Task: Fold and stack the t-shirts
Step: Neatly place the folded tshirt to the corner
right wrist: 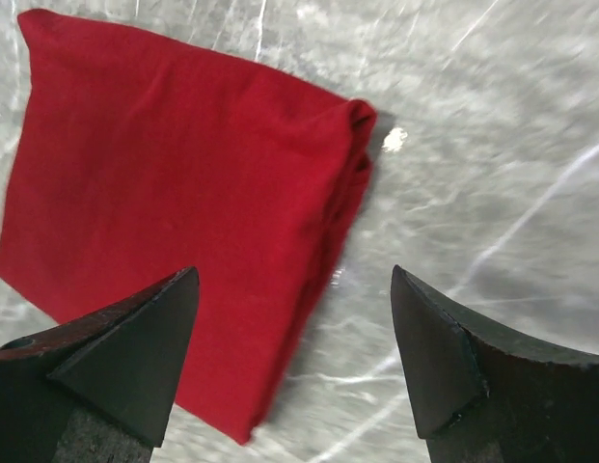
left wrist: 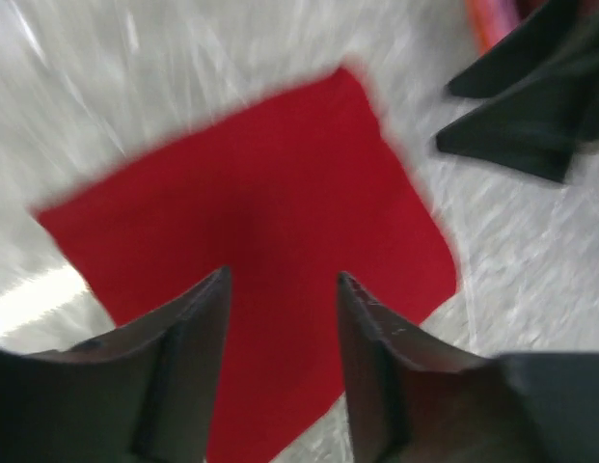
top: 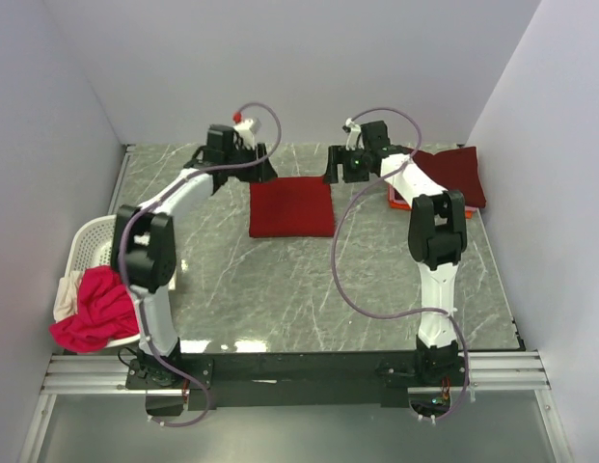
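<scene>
Jaws spread and empty on left gripper [left wrist: 282, 278] and right gripper [right wrist: 294, 275]: pinch all layers of the folded red t-shirt [top: 291, 205] at 12 o'clock evenly, lifting flat toward the maroon t-shirt [top: 453, 174] at 2 o'clock.

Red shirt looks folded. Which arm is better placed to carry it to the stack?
Right, probably. The right fingers, open, hang over the right edge of the folded red shirt, and the stack lies beside that arm. The left fingers, also open, are across the shirt from it.
</scene>
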You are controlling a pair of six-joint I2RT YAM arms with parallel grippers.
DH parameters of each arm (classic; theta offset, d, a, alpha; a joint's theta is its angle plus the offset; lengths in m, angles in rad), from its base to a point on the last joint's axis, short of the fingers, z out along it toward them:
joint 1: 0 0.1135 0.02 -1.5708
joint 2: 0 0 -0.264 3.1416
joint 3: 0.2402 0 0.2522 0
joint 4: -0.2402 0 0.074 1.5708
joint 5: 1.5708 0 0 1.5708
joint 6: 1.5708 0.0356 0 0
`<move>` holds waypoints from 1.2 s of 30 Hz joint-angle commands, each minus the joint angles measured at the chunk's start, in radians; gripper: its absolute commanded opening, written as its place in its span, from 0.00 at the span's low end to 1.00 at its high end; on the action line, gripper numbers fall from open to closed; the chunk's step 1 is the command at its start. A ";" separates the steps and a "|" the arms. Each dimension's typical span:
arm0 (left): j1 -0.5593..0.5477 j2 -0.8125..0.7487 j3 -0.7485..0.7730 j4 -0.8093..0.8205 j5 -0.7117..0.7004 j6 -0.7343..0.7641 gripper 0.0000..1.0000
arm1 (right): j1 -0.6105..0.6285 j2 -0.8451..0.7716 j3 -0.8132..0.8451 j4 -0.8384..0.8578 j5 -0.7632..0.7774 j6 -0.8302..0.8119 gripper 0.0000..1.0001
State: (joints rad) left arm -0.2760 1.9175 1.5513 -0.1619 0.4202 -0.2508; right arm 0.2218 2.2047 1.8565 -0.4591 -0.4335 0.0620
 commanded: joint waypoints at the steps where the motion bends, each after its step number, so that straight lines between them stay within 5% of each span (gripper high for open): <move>1: 0.000 0.113 -0.014 -0.048 0.078 -0.074 0.51 | 0.021 0.047 0.026 0.008 -0.007 0.162 0.86; 5: -0.002 0.199 -0.002 -0.051 0.106 -0.085 0.38 | 0.025 0.134 0.101 -0.030 0.022 0.240 0.84; 13: -0.017 0.275 0.006 -0.074 0.134 -0.082 0.36 | 0.067 0.202 0.188 -0.111 0.076 0.282 0.79; 20: -0.032 0.294 0.012 -0.087 0.140 -0.077 0.37 | 0.085 0.256 0.239 -0.165 0.012 0.294 0.61; 28: -0.034 0.288 0.016 -0.099 0.141 -0.064 0.37 | 0.079 0.231 0.268 -0.194 0.104 0.234 0.57; 36: -0.034 0.287 0.023 -0.110 0.123 -0.059 0.37 | 0.059 0.105 0.251 -0.170 0.331 0.078 0.66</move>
State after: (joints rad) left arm -0.2943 2.1876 1.5524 -0.2356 0.5365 -0.3256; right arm 0.2955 2.4237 2.1017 -0.6407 -0.2184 0.1993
